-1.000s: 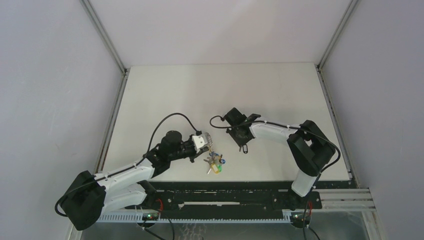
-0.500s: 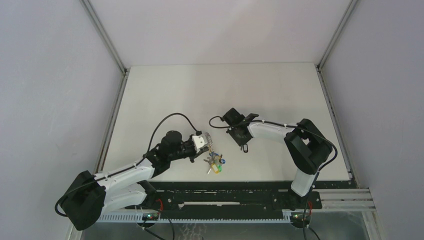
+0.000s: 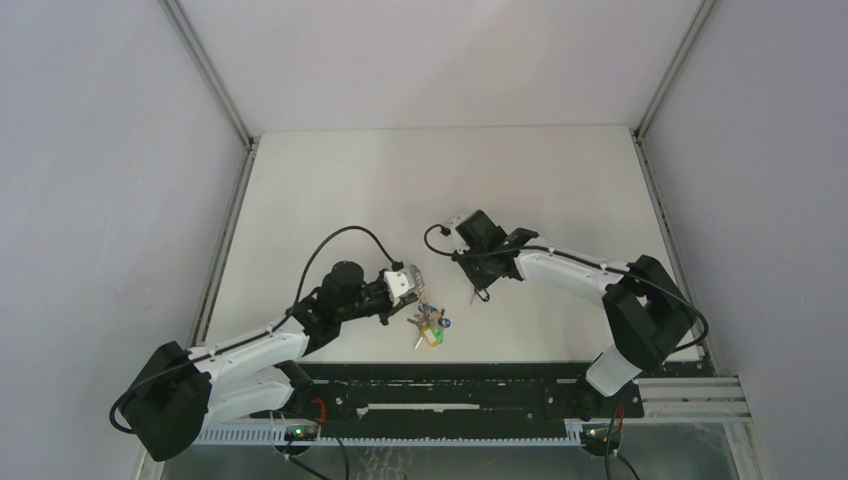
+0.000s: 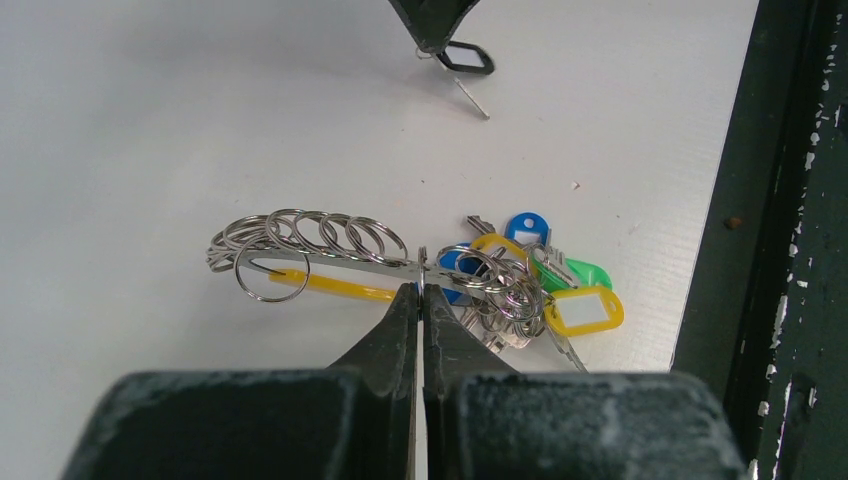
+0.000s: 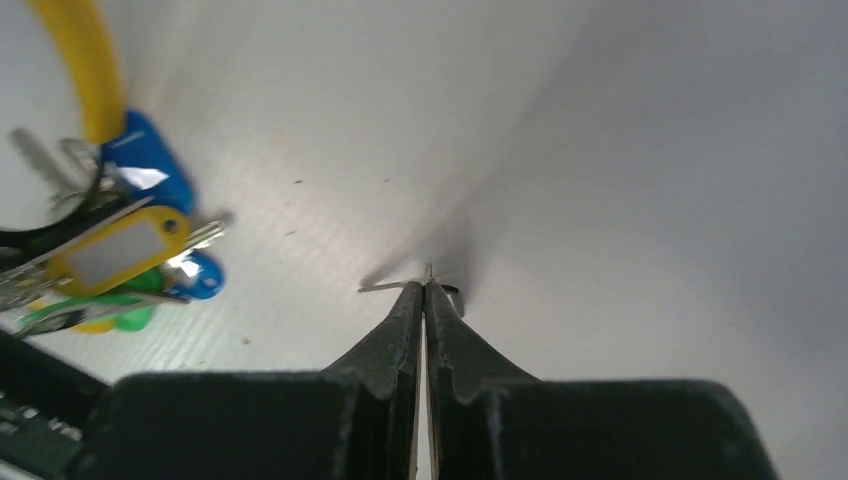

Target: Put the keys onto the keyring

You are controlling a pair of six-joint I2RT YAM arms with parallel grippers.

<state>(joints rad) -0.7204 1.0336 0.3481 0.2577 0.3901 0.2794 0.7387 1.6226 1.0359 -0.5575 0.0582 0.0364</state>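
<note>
The keyring lies near the table's front edge, a silvery ring with several small rings, a yellow band and a bunch of blue, green and yellow tags. My left gripper is shut on the ring's wire, beside the bunch. To the right, my right gripper is shut on the small key. From the left wrist, its black head and silver blade hang under those fingertips. Whether the key touches the table I cannot tell. From above, the key sits at the right gripper's tip.
A black rail runs along the table's front edge, close to the tag bunch. White walls with metal posts close in the white table at the left, right and back.
My right gripper has shut on the key and risen slightly with it, its elbow swinging right. The left gripper and keyring have not moved.
</note>
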